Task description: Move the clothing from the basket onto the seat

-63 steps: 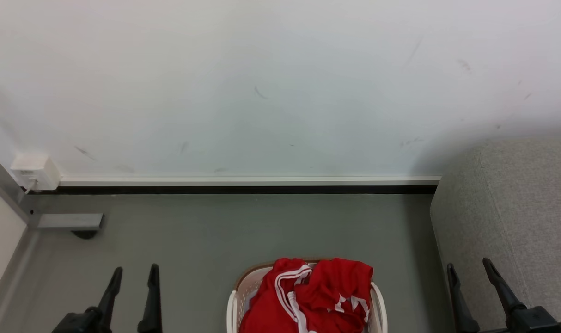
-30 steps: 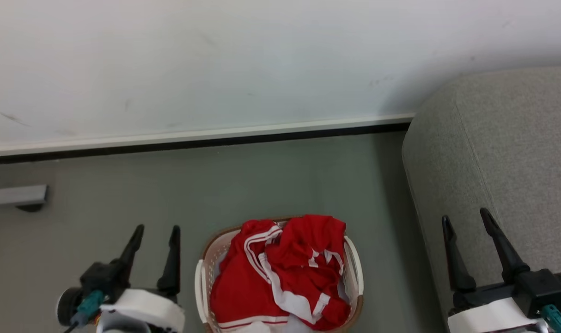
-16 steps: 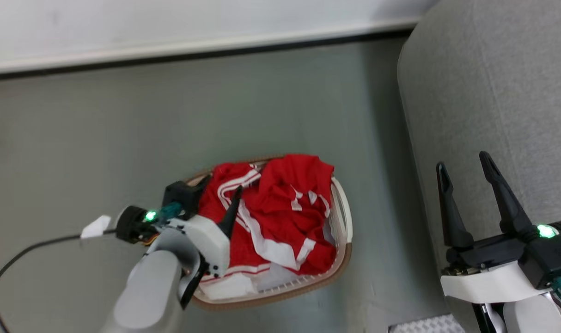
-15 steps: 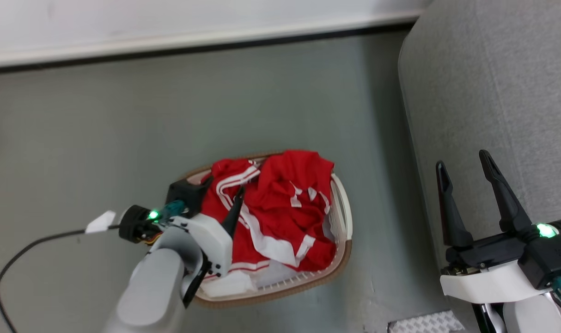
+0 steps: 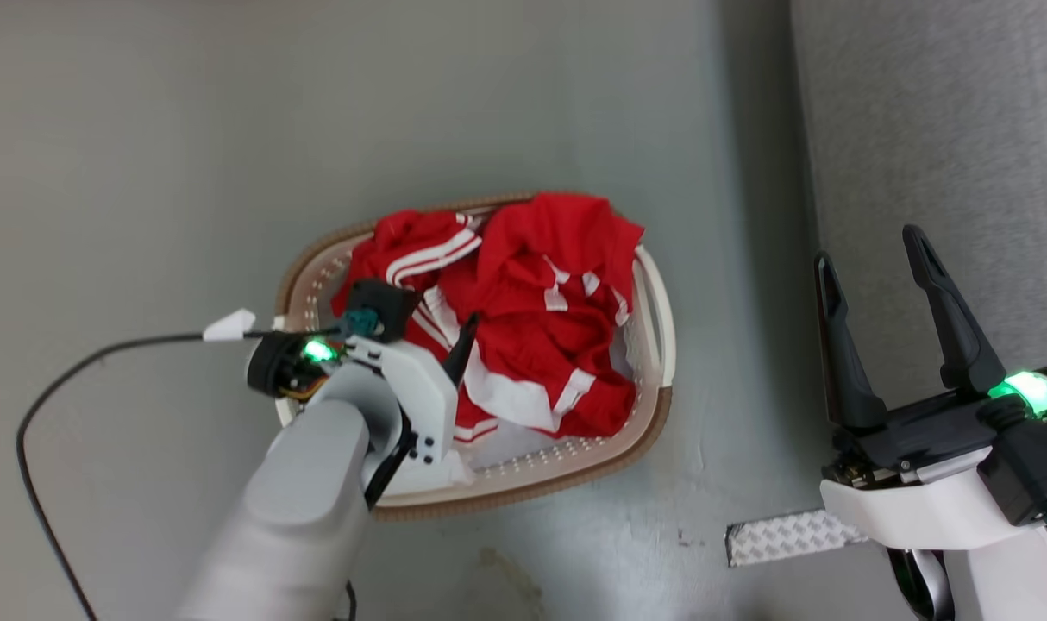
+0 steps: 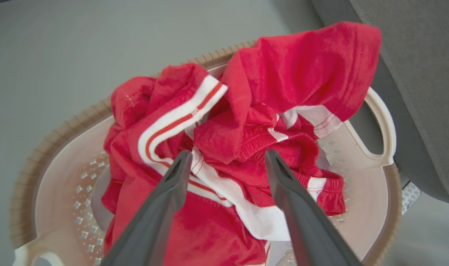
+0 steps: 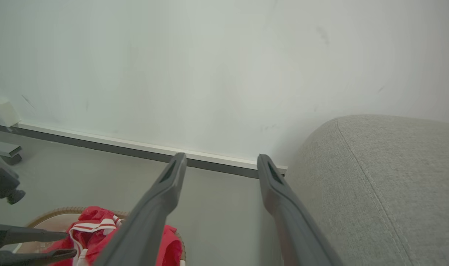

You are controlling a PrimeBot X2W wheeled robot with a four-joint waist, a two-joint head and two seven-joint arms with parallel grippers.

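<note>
The clothing [image 5: 532, 302], a bright red bundle with white stripes, fills the oval cream basket [image 5: 523, 487] with a brown rim on the floor. My left gripper [image 5: 429, 323] hangs over the bundle's left half, pointing down into it. In the left wrist view, my left gripper [image 6: 228, 155] is open, its fingers straddling a red fold of the clothing [image 6: 294, 66] without pinching it. My right gripper [image 5: 868, 250] stands open and empty in front of the light grey seat [image 5: 946, 129], right of the basket. My right gripper [image 7: 221, 159] points at the wall beside the seat [image 7: 376, 177].
Grey floor [image 5: 187, 129] surrounds the basket. A black cable [image 5: 40, 405] trails from my left wrist over the floor at left. A patterned metal strip [image 5: 782, 535] lies by the seat's foot. A white wall [image 7: 209, 55] with a baseboard stands beyond.
The head camera has tilted down, so wall and baseboard left the head view. My left arm swung from beside the basket to over the clothing. The right gripper moved a little lower and sideways, still open.
</note>
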